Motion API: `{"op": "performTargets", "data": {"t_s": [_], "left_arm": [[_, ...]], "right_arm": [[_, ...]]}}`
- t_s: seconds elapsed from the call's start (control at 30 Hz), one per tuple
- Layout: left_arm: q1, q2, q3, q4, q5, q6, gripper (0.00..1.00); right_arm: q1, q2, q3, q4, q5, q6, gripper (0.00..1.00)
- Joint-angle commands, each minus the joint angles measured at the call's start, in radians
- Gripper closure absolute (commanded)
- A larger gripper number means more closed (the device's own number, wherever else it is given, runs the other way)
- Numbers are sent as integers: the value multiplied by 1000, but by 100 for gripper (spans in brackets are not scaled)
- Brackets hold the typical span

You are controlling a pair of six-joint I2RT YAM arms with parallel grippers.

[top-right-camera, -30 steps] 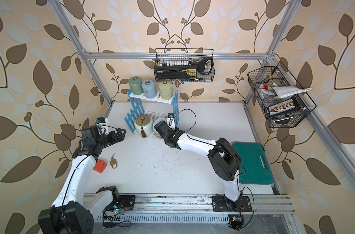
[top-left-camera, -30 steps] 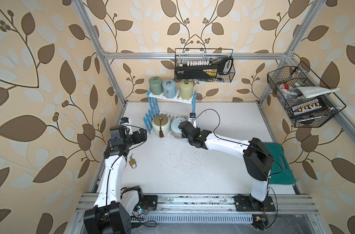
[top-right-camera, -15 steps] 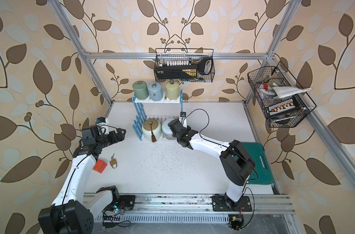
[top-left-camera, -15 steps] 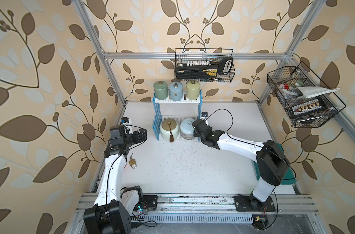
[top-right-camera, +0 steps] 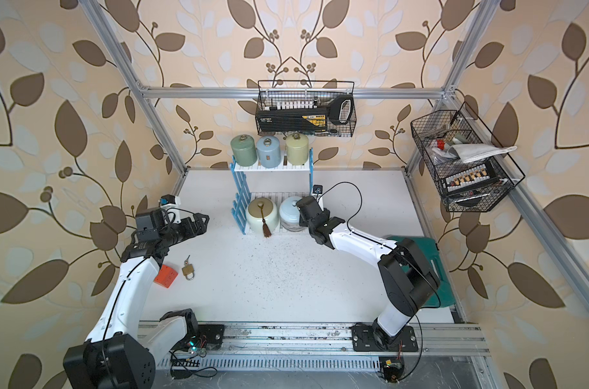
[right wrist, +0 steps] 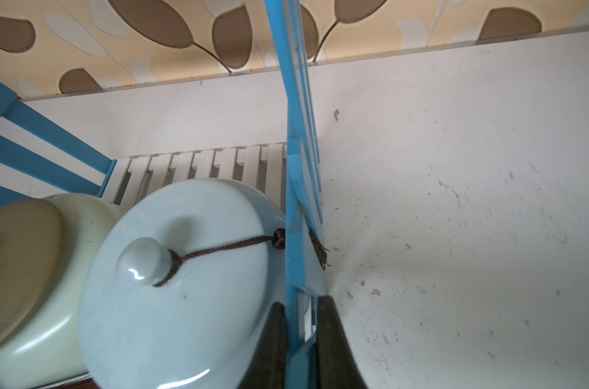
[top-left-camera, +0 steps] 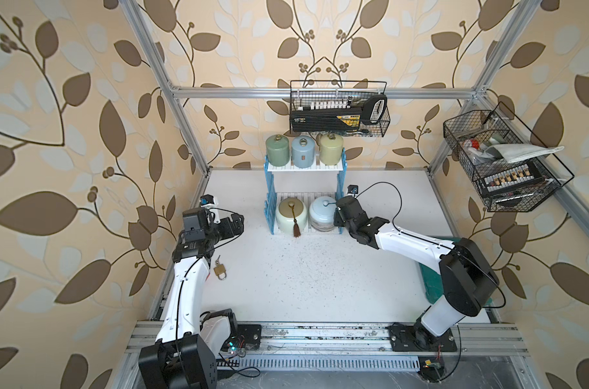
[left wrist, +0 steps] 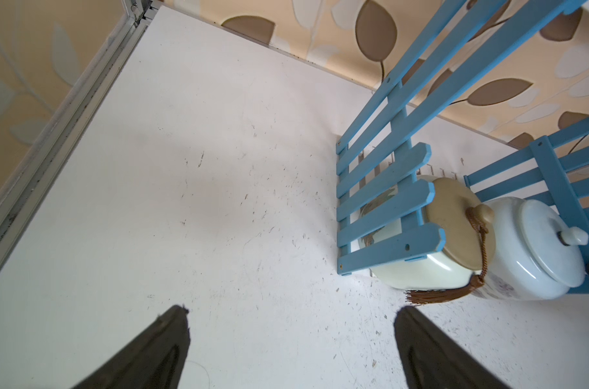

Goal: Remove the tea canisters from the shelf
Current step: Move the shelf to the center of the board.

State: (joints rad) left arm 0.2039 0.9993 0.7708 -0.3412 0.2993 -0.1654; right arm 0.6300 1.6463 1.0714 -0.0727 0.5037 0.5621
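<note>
The left gripper (top-left-camera: 235, 225) hangs over the white table (top-left-camera: 286, 286) on the left side. Its jaws are wide apart, with nothing between them. In the left wrist view its black fingers (left wrist: 158, 347) are far from each other above bare table. By that arm lie a small brass padlock (top-left-camera: 220, 271) and, in a top view, an orange block (top-right-camera: 165, 276).

In the middle, near the back wall, the shelf (top-left-camera: 269, 212) stands upright. It has blue fence sides and white boards. On its top board, in a row, are the dark green canister (top-left-camera: 278, 151), the light blue canister (top-left-camera: 303, 154) and the yellow-green canister (top-left-camera: 330, 150). On its bottom board sits the cream canister (top-left-camera: 291, 215), with a brown tassel hanging down its front. The white-blue canister (top-left-camera: 321, 214) is right beside it. So all five are on the shelf.

The right gripper (top-left-camera: 337, 218) is low at the right side of the shelf, next to the white-blue canister. In the right wrist view its fingers (right wrist: 269, 347) are pressed tight on a blue slat of that side, one finger inside and one outside.

Further right a green case (top-left-camera: 429, 283) lies on the table, partly under the right arm. One black wire basket (top-left-camera: 340, 111) hangs on the back wall above the shelf, and a second wire basket (top-left-camera: 502, 165) hangs on the right wall
</note>
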Motion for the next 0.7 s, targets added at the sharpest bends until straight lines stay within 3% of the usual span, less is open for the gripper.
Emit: {"op": "performTargets", "data": {"t_s": [0.0, 0.67], "left_arm": [[10, -10, 20, 31, 31, -1, 1], [9, -12, 17, 35, 47, -6, 1]], "right_arm": [[-71, -3, -64, -106, 102, 50, 100], [-225, -109, -175, -60, 11, 20, 100]]}}
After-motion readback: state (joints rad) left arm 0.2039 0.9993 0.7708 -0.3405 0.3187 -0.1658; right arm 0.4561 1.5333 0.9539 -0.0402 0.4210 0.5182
